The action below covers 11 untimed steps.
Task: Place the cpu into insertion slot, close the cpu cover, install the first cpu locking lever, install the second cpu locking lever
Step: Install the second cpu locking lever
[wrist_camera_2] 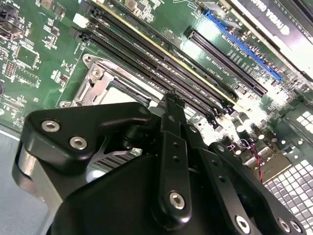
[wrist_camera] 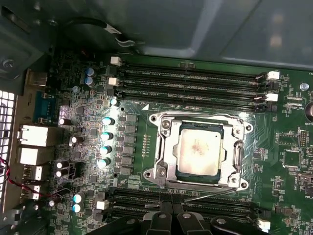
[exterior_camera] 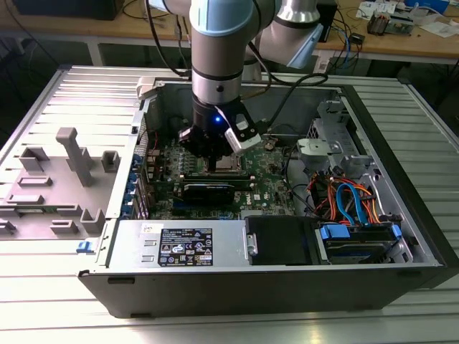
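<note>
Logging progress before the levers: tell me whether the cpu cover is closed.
Closed. In the first wrist view the cpu cover lies flat around the cpu, whose silver top shows through its window.

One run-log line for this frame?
cpu: seated in insertion slot | cpu cover: closed over it | gripper: beside socket, near a lever

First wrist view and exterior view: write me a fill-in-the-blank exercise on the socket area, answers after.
1. The cpu lies inside the insertion ____.
2. The cpu cover frames the chip, so it is ____.
3. In the exterior view the gripper hangs above the ____ inside the case.

Answers: slot; closed; motherboard
</note>
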Each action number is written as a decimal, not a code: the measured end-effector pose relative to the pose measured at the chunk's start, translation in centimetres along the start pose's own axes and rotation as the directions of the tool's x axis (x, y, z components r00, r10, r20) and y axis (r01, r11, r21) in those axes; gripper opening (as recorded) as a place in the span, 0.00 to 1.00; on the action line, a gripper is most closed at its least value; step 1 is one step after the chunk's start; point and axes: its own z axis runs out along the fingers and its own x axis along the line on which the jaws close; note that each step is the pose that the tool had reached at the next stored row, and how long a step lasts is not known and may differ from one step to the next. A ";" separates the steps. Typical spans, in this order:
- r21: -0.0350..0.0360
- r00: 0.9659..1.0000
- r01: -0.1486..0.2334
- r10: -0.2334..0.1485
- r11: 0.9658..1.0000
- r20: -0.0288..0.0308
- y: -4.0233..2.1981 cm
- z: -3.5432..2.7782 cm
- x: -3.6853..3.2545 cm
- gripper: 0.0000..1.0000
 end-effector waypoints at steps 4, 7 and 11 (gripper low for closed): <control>-0.008 1.000 0.000 0.000 1.000 0.001 -0.57 0.00 0.05 0.11; -0.023 1.000 0.000 0.000 1.000 0.002 -0.77 0.01 0.14 0.11; -0.050 1.000 0.002 -0.001 0.999 0.005 -0.93 0.25 0.40 0.11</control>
